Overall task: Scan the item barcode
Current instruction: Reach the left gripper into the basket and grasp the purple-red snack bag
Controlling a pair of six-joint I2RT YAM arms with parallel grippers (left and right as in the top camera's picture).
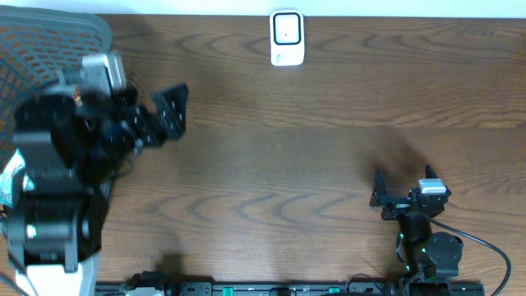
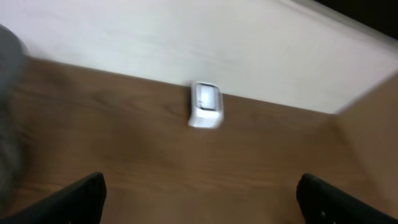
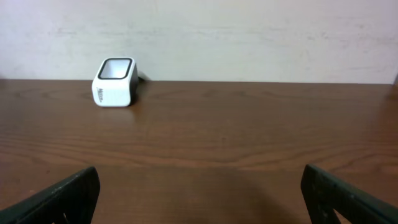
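Overhead shows the scanner (image 1: 287,37) on the counter (image 1: 288,164), top centre of frame, nothing near it. Both the left gripper (image 1: 177,111) and right gripper (image 1: 379,196) are spread wide, empty. Can't spot the item anywhere, so I'd say nothing's done yet.

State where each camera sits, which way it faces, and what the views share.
Overhead: above the table, looking straight down; left arm and right arm both show.
Left wrist: on the left arm, angled down at the scanner by the wall; open jaws at bottom corners.
Right wrist: low over the table, facing level toward the wall; open jaws likewise.
Shared: all see the scanner.
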